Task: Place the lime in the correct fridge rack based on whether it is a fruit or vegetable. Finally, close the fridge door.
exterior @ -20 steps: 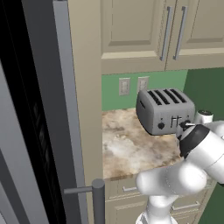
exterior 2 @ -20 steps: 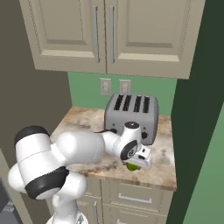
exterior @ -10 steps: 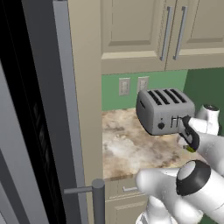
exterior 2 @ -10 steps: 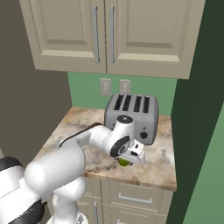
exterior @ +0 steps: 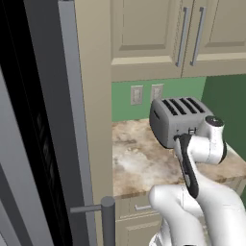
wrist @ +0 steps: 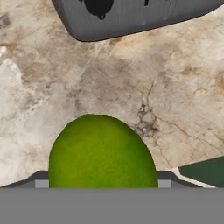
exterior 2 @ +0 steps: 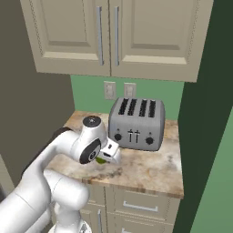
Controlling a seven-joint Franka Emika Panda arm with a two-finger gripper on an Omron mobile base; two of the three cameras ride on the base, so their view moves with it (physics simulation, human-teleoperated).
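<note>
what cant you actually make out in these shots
- Fingertips: in the hand view they only just show on both sides of the lime, gripping it.
- Lime in the right base view: a green sliver behind the wrist.
- Fridge racks: dark interior in the left base view, cut by the left edge.
- Toaster: cut by the hand view's top edge.

The lime (exterior 2: 100, 159) is mostly hidden behind the gripper (exterior 2: 107, 154), seemingly clamped.

Base views flank arm, sharing toaster (exterior: 180, 125) (exterior 2: 136, 124); hand view close above counter (wrist: 175, 87).
</note>
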